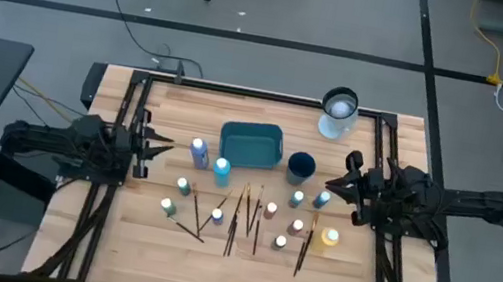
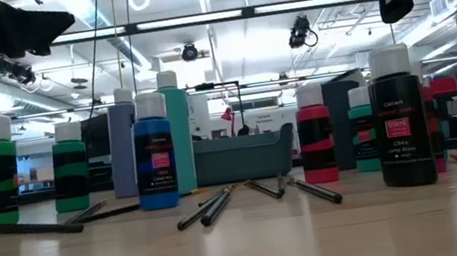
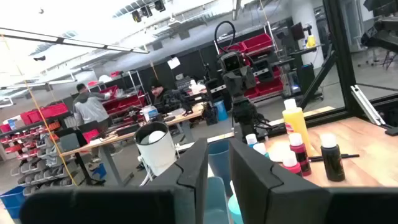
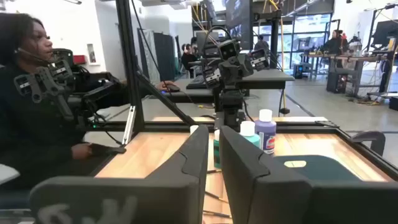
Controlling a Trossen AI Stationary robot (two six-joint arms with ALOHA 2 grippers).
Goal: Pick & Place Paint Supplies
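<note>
Paint bottles and brushes between hands — left hand, right hand, both slightly spread, empty

The pale, planked wooden table top shows visible grain and a faint satin sheen in the low view. The small plastic paint bottles look smooth and glossy, with matt paper-like labels. The thin dark-handled brushes carry shiny metal ferrules. The teal rectangular plastic tray is smooth and dull. The black metal frame rails around the table are matt. Both grippers' dark fingers look like matt plastic.
</note>
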